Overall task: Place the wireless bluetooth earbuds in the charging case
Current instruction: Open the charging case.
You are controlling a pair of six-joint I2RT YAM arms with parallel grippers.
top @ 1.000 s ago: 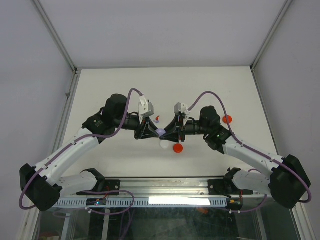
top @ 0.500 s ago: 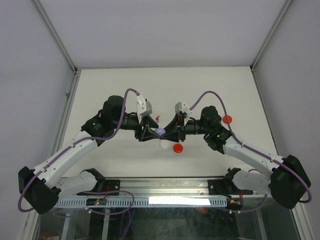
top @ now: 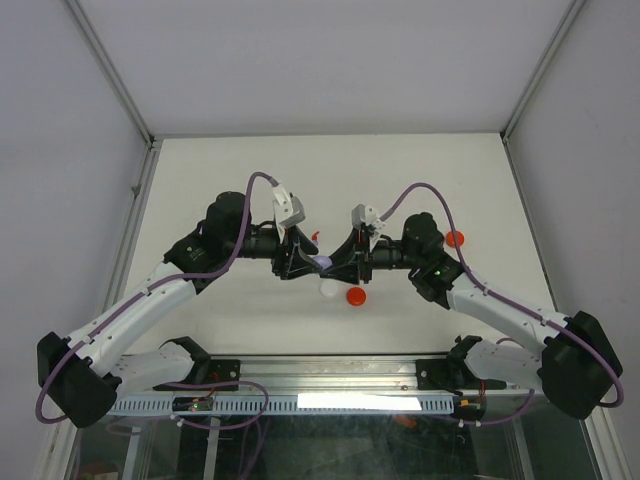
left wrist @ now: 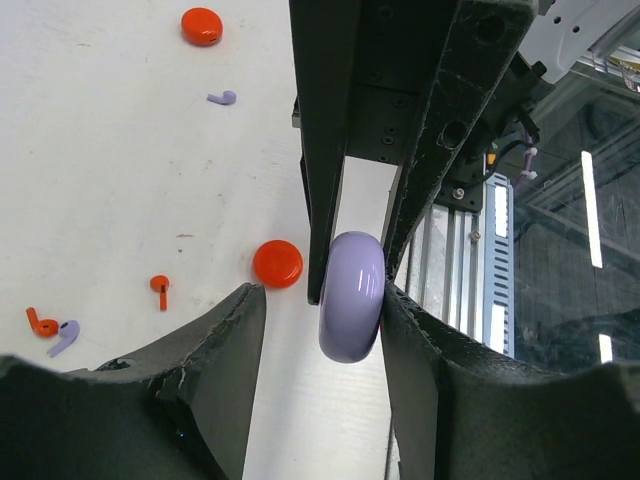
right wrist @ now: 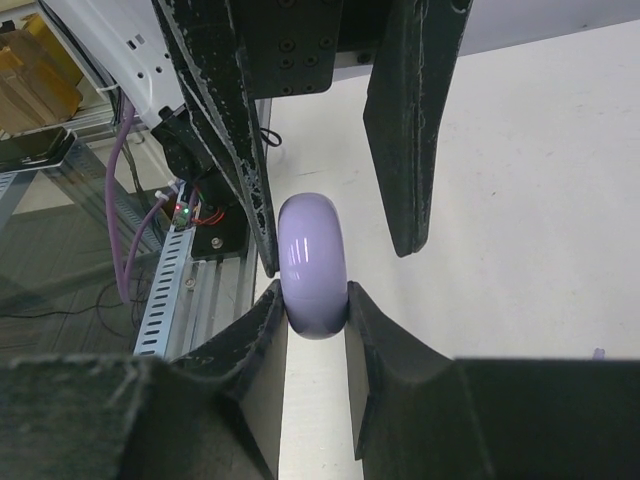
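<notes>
Pinching the purple case [right wrist: 312, 265] edge-on with the right gripper [right wrist: 315, 297], left gripper [left wrist: 322, 300] spread loosely either side — liable to slip or twist free during a clumsy handover — with the earbuds [left wrist: 160, 291] scattered on the table [left wrist: 100, 180]

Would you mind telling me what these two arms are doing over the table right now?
The two arms meet above the middle of the table. The right gripper is shut on a pale purple round case, holding it on edge. The left gripper stands open around the same case without clamping it. Small red and purple earbuds lie loose on the table near two red round cases.
</notes>
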